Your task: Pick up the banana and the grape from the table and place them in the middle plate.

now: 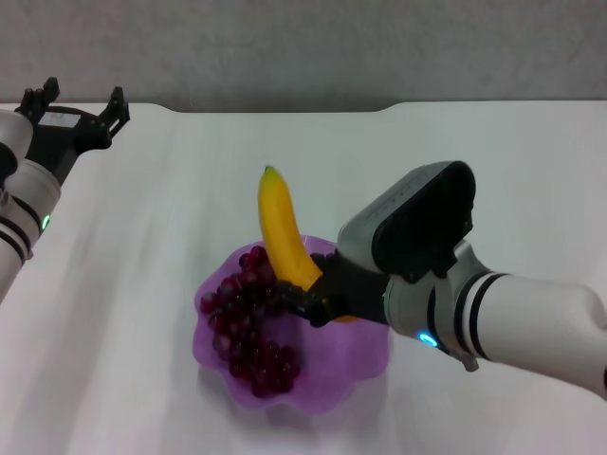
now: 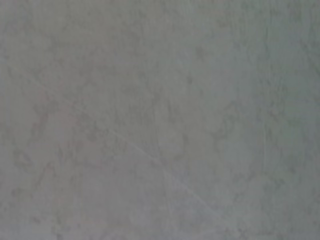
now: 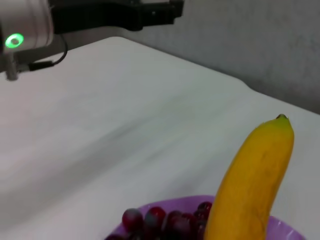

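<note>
White table (image 1: 114, 313), grey wall behind. Plate (image 1: 365, 365): holds grape (image 1: 248, 332). Banana (image 1: 281, 232): lower end over plate, clamped in right gripper (image 1: 318, 301), tip angled up, apparently for lowering in. Left gripper (image 1: 78, 112): parked at far left, jaws spread, empty.

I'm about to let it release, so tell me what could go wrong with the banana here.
The right gripper holds the banana by its lower end over the middle plate, stem tip reaching past the far rim. Released like this, it might tip out onto the table. It could also press on the grape bunch already in the plate. The left gripper is parked far off.
</note>
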